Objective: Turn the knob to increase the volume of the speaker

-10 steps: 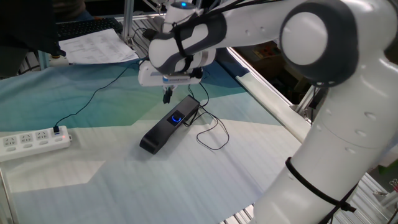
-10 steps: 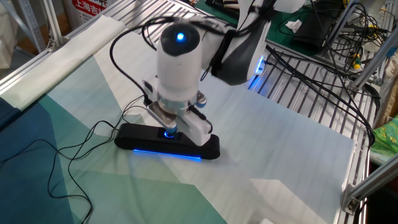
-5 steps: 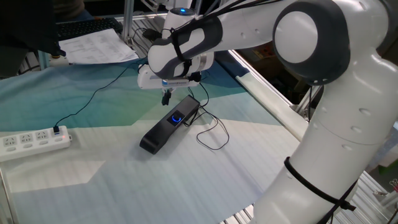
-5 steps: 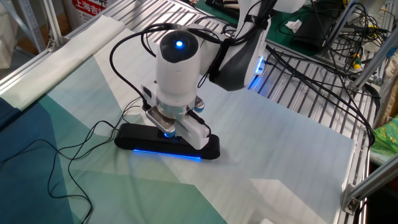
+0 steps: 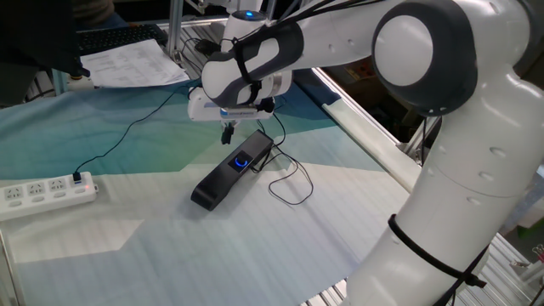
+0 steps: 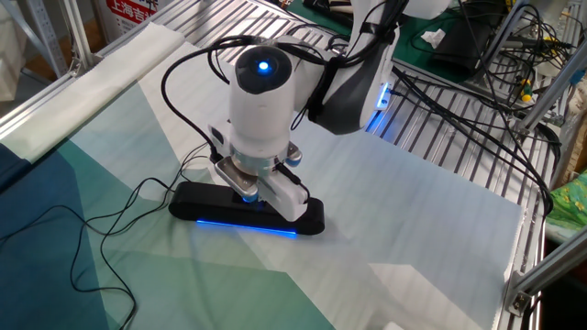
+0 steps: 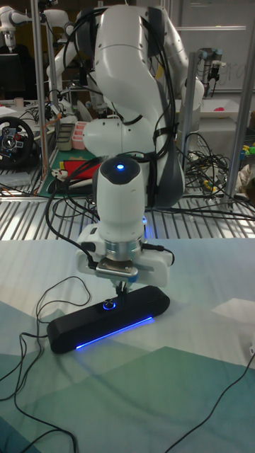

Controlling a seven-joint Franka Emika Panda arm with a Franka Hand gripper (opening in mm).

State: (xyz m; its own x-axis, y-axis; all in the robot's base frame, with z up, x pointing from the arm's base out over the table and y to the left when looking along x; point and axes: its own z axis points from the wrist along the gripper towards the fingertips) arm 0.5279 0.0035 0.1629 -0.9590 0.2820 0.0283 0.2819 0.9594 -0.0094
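Observation:
The speaker (image 5: 228,176) is a long black bar lying on the teal and white cloth, also seen in the other fixed view (image 6: 246,210) and the tall view (image 7: 106,323). Its knob (image 5: 242,161) (image 7: 108,306) sits on top, ringed in blue light. My gripper (image 5: 228,133) (image 7: 121,287) hangs just above the speaker, a little off to the side of the knob and not touching it. Its dark fingers are pressed together with nothing between them. In the other fixed view the hand (image 6: 260,183) covers the knob.
A thin black cable (image 5: 289,183) loops off the speaker's end, and another cable runs to a white power strip (image 5: 47,191) at the left. Papers (image 5: 136,61) lie at the back. Metal frame rails (image 6: 477,174) and bundles of wires border the cloth.
A second ago the hand sank slightly. Over the last half second nothing has visibly moved.

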